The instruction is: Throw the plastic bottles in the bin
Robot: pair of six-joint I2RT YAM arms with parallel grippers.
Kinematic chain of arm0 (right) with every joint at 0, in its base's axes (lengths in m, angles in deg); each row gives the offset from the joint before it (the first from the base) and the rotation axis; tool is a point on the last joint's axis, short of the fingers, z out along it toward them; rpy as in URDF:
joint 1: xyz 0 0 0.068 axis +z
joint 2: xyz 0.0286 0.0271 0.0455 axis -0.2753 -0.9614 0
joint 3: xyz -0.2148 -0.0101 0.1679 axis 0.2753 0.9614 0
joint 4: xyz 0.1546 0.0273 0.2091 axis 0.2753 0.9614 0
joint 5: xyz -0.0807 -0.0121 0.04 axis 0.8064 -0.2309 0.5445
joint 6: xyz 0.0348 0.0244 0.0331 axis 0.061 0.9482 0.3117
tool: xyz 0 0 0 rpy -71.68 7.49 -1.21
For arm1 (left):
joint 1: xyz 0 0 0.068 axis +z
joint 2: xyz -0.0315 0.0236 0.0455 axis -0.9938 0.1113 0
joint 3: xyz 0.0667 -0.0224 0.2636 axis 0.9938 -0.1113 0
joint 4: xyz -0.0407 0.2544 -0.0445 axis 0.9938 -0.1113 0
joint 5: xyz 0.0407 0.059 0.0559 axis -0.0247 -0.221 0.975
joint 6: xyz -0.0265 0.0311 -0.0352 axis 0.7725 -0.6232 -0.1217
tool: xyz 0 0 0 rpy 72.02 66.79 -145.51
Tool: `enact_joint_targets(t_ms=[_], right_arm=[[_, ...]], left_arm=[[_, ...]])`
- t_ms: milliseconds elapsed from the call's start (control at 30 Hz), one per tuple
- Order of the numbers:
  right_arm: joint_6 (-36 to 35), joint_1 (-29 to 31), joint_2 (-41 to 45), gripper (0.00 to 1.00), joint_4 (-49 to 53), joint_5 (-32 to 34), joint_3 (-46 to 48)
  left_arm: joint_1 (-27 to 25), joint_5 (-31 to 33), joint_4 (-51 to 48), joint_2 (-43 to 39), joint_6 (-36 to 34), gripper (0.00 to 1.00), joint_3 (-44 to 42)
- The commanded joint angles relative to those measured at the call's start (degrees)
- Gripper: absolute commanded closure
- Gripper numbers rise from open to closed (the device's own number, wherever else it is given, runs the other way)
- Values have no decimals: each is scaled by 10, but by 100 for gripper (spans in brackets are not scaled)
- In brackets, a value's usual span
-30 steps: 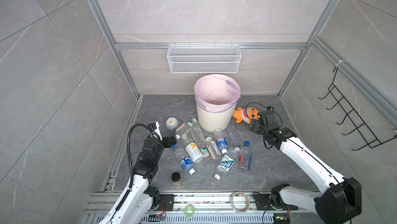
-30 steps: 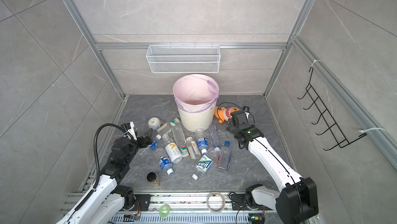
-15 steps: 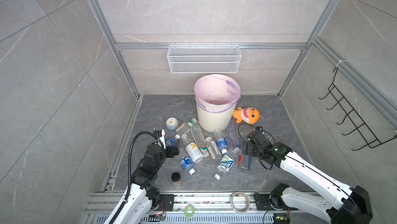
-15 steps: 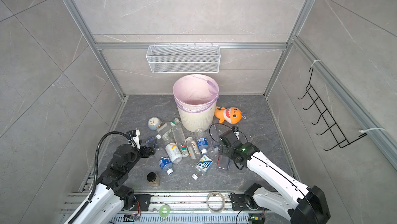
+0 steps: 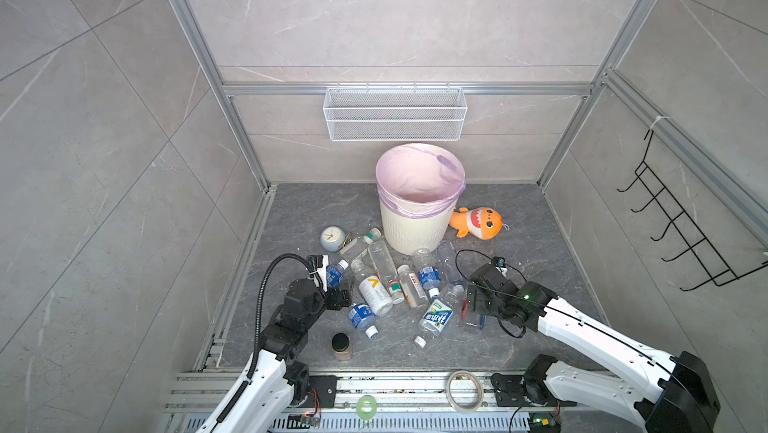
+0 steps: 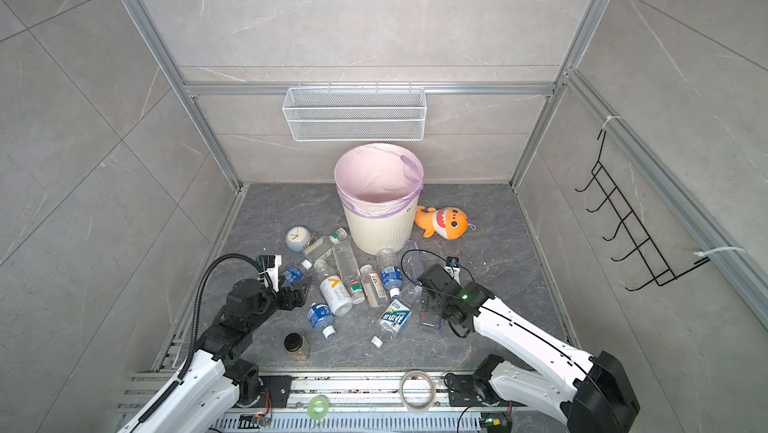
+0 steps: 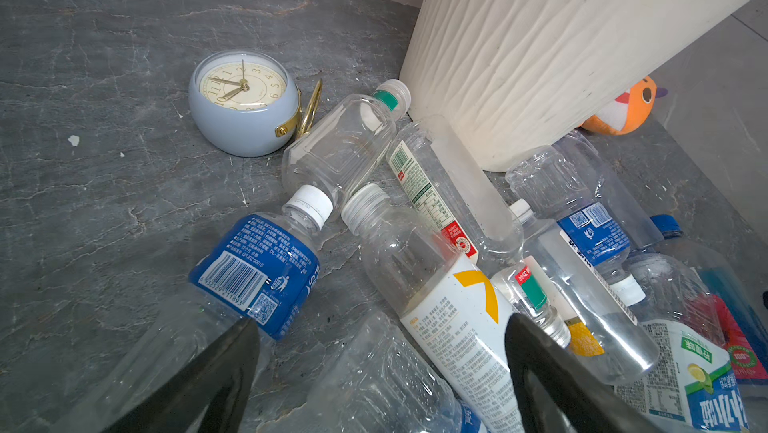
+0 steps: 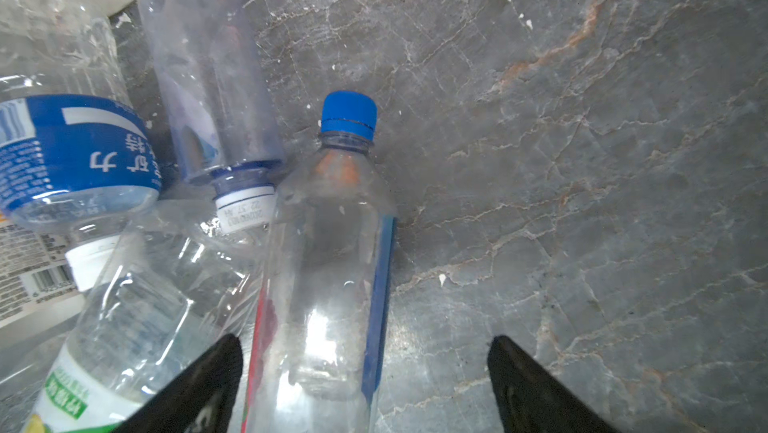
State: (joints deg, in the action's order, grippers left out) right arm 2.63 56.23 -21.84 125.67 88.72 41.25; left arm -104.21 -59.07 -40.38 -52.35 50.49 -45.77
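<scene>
Grey stone floor (image 5: 552, 235) holds the plastic bottles (image 5: 376, 289), heaped against the near side of the bin (image 5: 415, 231). Both arms have dropped onto the heap, left gripper (image 7: 382, 325) and right gripper (image 8: 365, 339) spread wide, the right straddling a blue-capped bottle (image 8: 332, 264); grasps seem imminent.

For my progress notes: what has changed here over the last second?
The right gripper came back from beside the orange toy and dropped over the blue-capped bottle, jaws open astride it. The left gripper eased down toward the bottles, open too. Nothing gripped or released. The bottles, bin and toy lie unchanged.
</scene>
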Motion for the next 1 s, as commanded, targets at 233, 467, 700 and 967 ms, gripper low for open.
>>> enact_joint_targets(t_ms=[233, 467, 700, 967], right_arm=[[23, 8, -49, 12, -41, -17, 16], [26, 10, -61, 16, -53, -17, 22], [32, 10, -74, 18, -63, -22, 31], [31, 11, -100, 17, -77, -25, 32]], left_arm=[[-1, 4, 27, -8, -4, 6, -6], [-1, 2, 31, 1, -4, 7, -5], [-1, 1, 36, 13, -4, 7, -3], [-1, 1, 37, 19, -3, 7, -1]])
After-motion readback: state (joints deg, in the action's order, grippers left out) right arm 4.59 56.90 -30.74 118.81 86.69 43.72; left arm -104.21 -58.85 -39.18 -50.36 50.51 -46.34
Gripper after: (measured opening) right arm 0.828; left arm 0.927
